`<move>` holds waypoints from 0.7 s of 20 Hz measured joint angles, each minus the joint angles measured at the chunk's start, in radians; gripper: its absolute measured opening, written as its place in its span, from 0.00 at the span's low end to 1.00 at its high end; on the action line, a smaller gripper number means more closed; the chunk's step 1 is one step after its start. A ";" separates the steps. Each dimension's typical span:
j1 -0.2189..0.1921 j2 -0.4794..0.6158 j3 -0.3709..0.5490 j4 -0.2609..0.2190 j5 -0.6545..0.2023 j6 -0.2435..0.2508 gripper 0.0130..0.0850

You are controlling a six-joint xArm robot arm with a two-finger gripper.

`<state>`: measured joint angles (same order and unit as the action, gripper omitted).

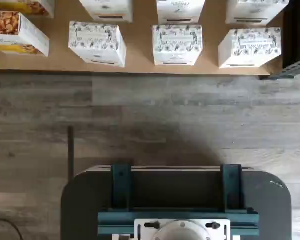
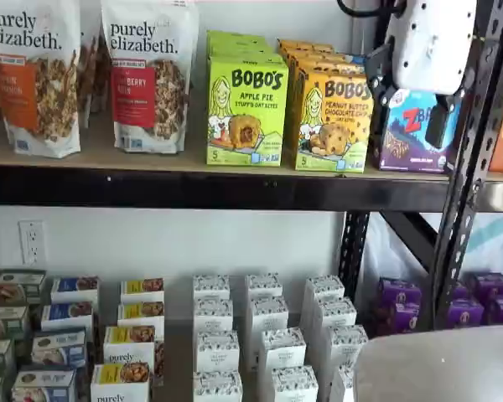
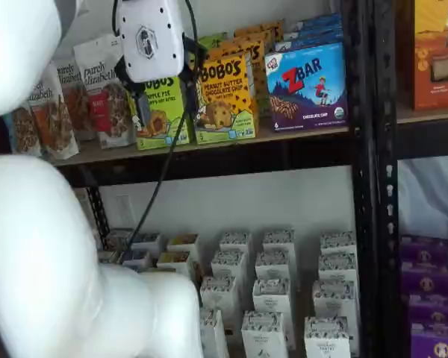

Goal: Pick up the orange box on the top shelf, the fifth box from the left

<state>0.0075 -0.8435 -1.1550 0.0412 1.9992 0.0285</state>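
We judge the orange box (image 2: pixel 333 121) light, stiff cardboard, best pinched across its narrow sides; our hand (image 2: pixel 407 109) probably stands wide, empty.

The orange box (image 2: pixel 333 123) stands upright on the top shelf (image 2: pixel 193 186), front outward. It sits between a green box and a blue one, lettered "BOBO'S".
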 joint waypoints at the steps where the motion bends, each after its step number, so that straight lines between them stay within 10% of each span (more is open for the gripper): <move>1: 0.017 0.000 0.000 -0.019 -0.001 0.009 1.00; 14: 0.055 0.005 0.007 -0.061 -0.058 0.032 1.00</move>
<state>0.0625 -0.8387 -1.1479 -0.0196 1.9414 0.0606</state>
